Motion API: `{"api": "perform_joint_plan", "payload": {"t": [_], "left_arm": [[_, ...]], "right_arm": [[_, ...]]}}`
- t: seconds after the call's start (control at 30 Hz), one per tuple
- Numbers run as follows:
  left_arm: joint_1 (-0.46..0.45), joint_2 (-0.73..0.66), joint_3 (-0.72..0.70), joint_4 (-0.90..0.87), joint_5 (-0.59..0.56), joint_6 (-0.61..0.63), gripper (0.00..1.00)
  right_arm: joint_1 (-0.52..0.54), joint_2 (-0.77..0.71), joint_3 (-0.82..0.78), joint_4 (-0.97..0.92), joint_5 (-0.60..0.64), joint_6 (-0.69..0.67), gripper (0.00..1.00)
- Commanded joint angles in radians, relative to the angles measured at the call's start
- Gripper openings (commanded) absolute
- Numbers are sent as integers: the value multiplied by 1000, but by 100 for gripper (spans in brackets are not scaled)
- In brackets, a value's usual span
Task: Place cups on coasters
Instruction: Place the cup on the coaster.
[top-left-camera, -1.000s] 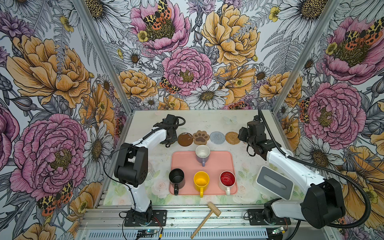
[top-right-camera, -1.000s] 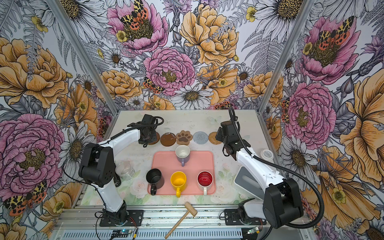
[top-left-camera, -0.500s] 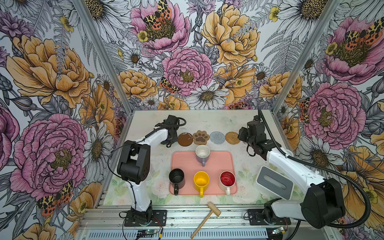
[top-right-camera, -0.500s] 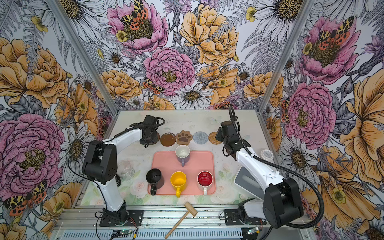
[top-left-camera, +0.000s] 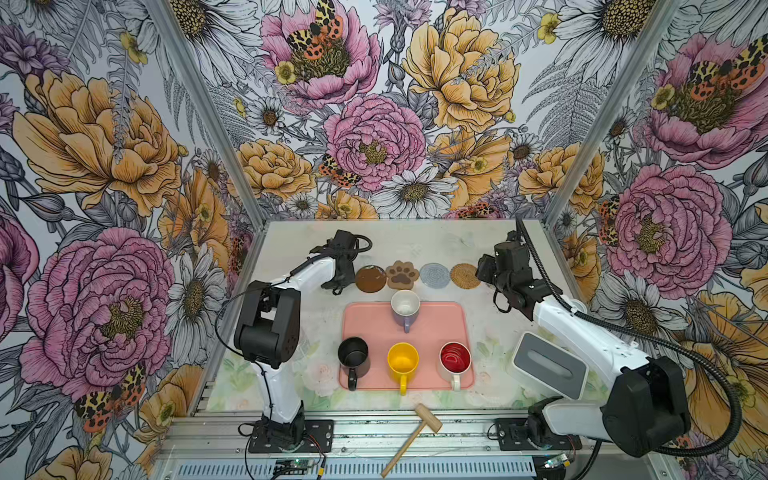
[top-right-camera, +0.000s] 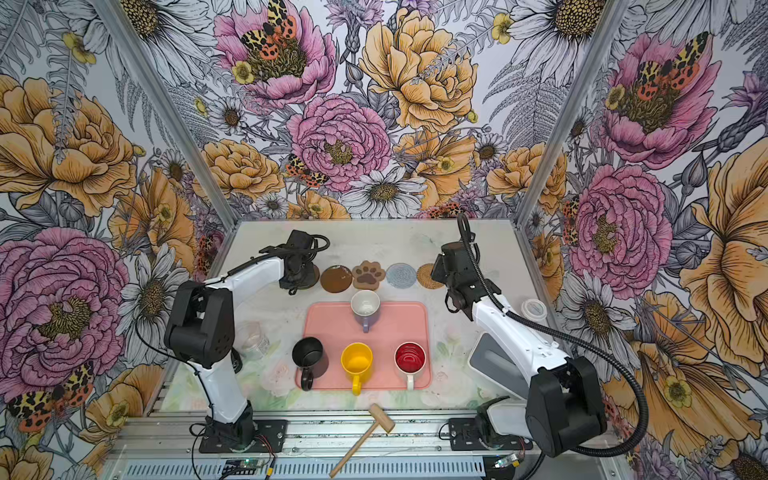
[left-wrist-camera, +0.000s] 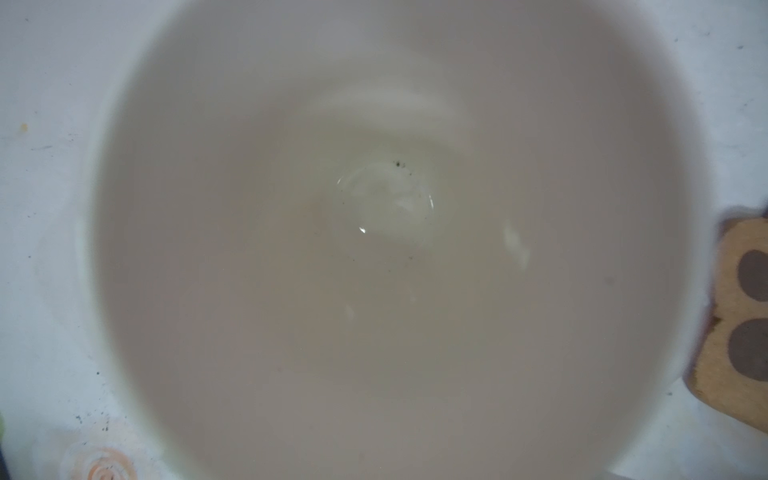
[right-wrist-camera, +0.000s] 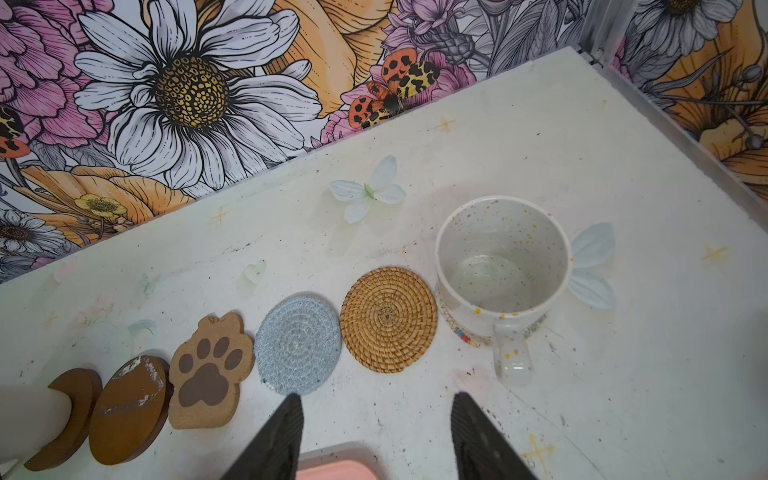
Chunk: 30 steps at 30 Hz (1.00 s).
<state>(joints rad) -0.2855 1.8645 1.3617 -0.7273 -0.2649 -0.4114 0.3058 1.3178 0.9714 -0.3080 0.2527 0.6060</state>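
A white cup (left-wrist-camera: 395, 249) fills the left wrist view. It stands on the far-left brown coaster (right-wrist-camera: 79, 399), and my left gripper (top-left-camera: 337, 284) is shut on it from above. The fingers are hidden. A brown disc (top-left-camera: 370, 278), a paw coaster (top-left-camera: 402, 275), a grey-blue round (top-left-camera: 434, 275) and a tan woven round (top-left-camera: 464, 275) lie bare in a row. A speckled white cup (right-wrist-camera: 503, 266) sits on the pale woven coaster (right-wrist-camera: 459, 330). My right gripper (right-wrist-camera: 376, 405) hangs open near it, holding nothing. Lavender (top-left-camera: 405, 305), black (top-left-camera: 353, 353), yellow (top-left-camera: 402, 359) and red-lined (top-left-camera: 455, 358) cups stand on the tray.
The pink tray (top-left-camera: 440, 324) lies mid-table in front of the coaster row. A grey-and-white box (top-left-camera: 548, 365) sits under the right arm, with a lidded paper cup (top-right-camera: 534, 309) by the right wall. A clear glass (top-right-camera: 255, 340) stands beside the left arm. A wooden mallet (top-left-camera: 415, 428) rests on the front rail.
The left arm's elbow has shifted slightly while its gripper stayed over the far-left coaster. The right arm has not moved.
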Motion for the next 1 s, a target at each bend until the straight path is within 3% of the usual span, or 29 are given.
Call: {"api": "perform_joint_plan", "payload": {"t": [0.0,0.5,0.77,0.97], "left_arm": [[9,4,35,34,10,2,8],[8,-7,39,28,11,12,28],[8,-34,30,17,14,13,29],[-1,-155,15,16,18,5,30]], "right_arm": [[-12,2,-7,17,-11,-2,59],[-12,1,-6,17,-15,-2,59],[-12,-2,-7,17,-17,-2,59],[-11,-7,-4,17,-37,4,59]]}}
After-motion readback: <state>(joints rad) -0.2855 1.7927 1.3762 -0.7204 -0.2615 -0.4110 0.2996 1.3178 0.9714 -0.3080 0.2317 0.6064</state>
